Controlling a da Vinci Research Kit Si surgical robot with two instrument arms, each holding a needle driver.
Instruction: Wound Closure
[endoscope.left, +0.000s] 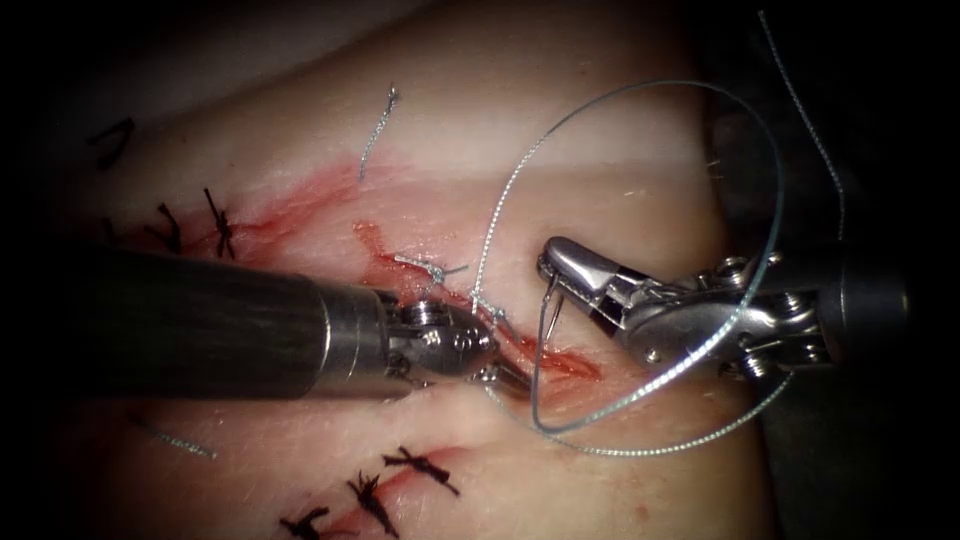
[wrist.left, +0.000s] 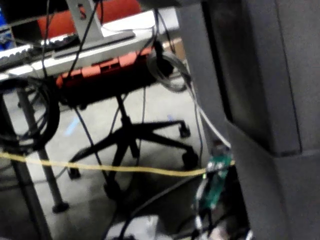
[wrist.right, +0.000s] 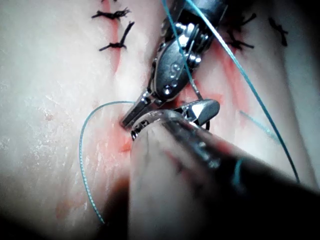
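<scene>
Two hands meet over the cut (endoscope.left: 560, 365), one from each side. The right hand (endoscope.left: 556, 266) lies just right of the cut, its jaws closed on the needle (endoscope.left: 548, 310) near one end; the needle hangs down from the jaw tips toward the tissue (endoscope.left: 620, 160), its long axis roughly upright and its point just above the red-stained edge, not visibly in the tissue. The left hand (endoscope.left: 500, 375) lies with its tip at the cut, just left of and below the needle; I cannot tell whether it is open or what it holds. Thread (endoscope.left: 640, 100) loops wide around the right hand and runs back down to the cut. By my judgement the left hand is the nearer to the needle's entry spot.
</scene>
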